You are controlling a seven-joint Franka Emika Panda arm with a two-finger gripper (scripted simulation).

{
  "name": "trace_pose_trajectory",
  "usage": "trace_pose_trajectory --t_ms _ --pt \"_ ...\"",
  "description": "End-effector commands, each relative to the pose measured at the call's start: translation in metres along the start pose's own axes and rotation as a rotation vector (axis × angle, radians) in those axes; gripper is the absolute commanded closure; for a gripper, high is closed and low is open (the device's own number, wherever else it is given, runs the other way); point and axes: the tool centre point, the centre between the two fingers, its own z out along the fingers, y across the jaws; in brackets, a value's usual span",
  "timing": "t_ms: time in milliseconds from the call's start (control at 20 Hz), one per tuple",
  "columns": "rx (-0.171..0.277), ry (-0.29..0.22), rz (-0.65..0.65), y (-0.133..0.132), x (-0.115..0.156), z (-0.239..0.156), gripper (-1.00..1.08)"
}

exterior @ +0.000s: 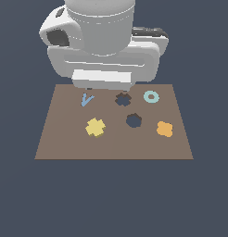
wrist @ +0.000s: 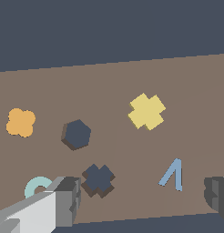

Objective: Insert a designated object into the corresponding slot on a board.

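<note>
The pale-yellow notched cross piece (exterior: 95, 127) (wrist: 146, 111) is lying flat on the brown board (exterior: 60, 143) (wrist: 200, 91), at eight o'clock from the jagged cross slot (exterior: 123, 98) (wrist: 98, 180). The gripper (wrist: 143, 198) is hanging spread wide, holding nothing.

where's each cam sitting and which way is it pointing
Exterior view: off the arm, facing it across the board, angled down; the arm's bulky white body fills the top, gripper hidden.
Wrist view: on the wrist, looking down and out over the board; the gripper fingertips show, spread with nothing between.
Shared: yellow piece, cross slot, orange piece, blue V.
</note>
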Motion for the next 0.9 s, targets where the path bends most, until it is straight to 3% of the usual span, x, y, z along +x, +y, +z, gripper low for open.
trace_pose_trajectory --t_ms 0,450,850 --pt "0.0 0.0 0.0 0.0 0.0 0.0 -0.92" --pt "0.0 0.0 -0.047 0.004 0.003 0.01 -0.92" --pt "0.001 -0.001 -0.172 0.015 0.011 0.035 -0.92"
